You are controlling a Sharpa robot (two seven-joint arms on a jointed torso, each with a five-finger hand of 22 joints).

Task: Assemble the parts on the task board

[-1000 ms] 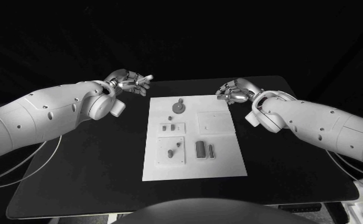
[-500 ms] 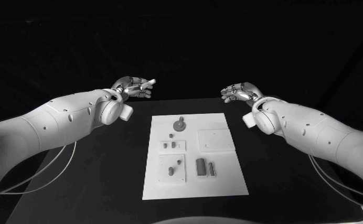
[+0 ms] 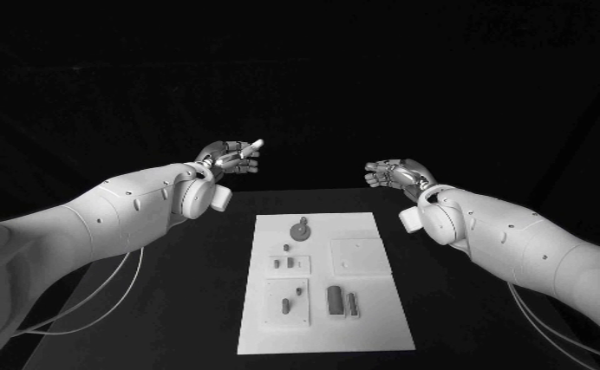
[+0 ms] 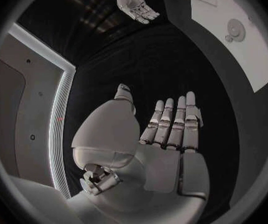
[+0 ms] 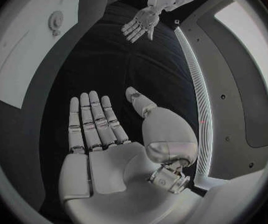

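The white task board (image 3: 324, 282) lies in the middle of the black table, carrying several small grey parts: a round disc part (image 3: 302, 230) near its far end, small pieces (image 3: 286, 261) at mid-left, and upright bars (image 3: 335, 299) nearer me. My left hand (image 3: 232, 155) hovers beyond the board's far left corner, open, fingers straight and empty (image 4: 171, 127). My right hand (image 3: 396, 172) hovers beyond the far right corner, also open and empty (image 5: 93, 124). Both hands are raised well clear of the board. The board's far end with the disc (image 5: 56, 21) appears in the right wrist view.
The black table (image 3: 187, 301) extends on both sides of the board. White cables (image 3: 88, 305) hang under my left arm and more run beside my right arm (image 3: 551, 318). Dark background lies behind the table.
Both hands have lifted up and away from the board's far corners, opening further. The head camera has tilted, so the whole scene sits lower in the picture.
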